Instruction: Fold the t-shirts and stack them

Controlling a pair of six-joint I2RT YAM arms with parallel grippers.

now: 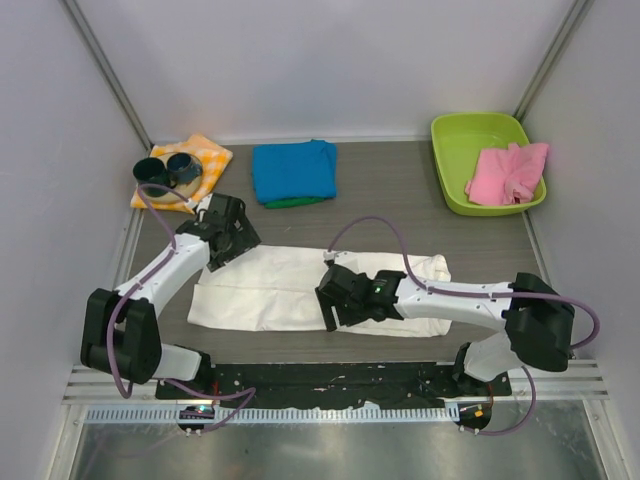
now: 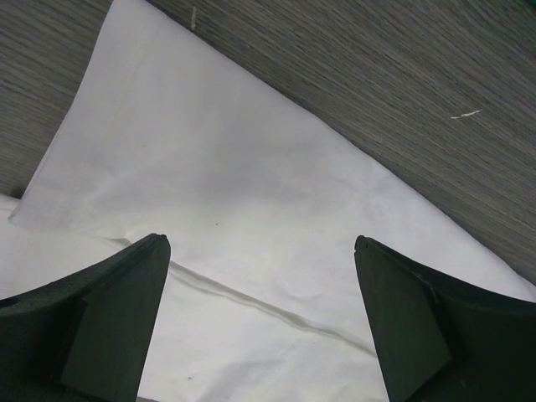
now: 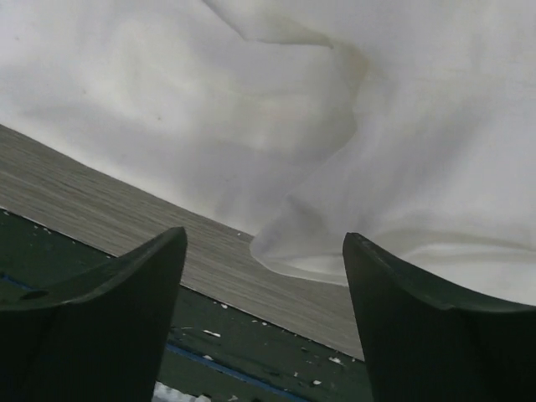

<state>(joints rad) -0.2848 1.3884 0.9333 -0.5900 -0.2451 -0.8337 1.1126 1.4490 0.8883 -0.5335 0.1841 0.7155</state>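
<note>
1. The white t-shirt (image 1: 270, 290) lies flat at mid-table, apparently spread for a fold.
2. The left gripper (image 2: 260, 243) is over its far left corner and the right gripper (image 3: 264, 234) over its near edge. Both have fingers spread, grasping nothing, and are likely placed to pinch edges.
3. Behind it, the blue t-shirt (image 1: 293, 170) is stacked on the green t-shirt (image 1: 295, 203) — three shirts.
4. Beyond: one checked cloth (image 1: 205, 160), two cups (image 1: 165, 170), one tray (image 1: 450, 150), one pink cloth (image 1: 508, 172).

Three t-shirts (image 1: 270, 290), two cups (image 1: 152, 170), one bin (image 1: 452, 140), two other cloths (image 1: 505, 172).
</note>
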